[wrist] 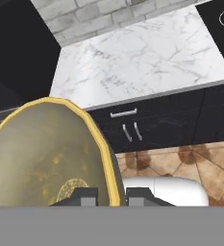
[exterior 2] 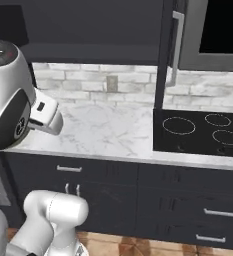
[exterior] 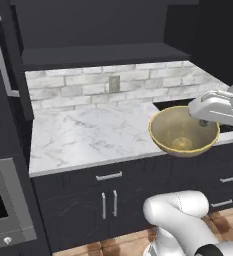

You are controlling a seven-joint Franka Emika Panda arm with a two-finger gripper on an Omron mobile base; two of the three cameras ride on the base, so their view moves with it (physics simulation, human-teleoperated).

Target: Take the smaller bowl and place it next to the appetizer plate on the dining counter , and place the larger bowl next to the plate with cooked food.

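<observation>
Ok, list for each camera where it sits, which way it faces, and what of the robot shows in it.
Left base view: behind the arm on its left, facing the wall counter; white arm at lower right, hand at the right edge holding the smaller bowl.
Right base view: behind on its right, facing the same counter and the cooktop; arm links at left.
Hand view: on the hand, looking along the gripper, shut on the bowl's rim, down at the cabinets and floor.
All three share the marble counter and brick backsplash.

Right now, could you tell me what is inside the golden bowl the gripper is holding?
The smaller bowl looks empty: only its glossy inner wall and a pale golden patterned disc at the bottom show. The gripper pinches its rim, covering a small stretch there.
</observation>
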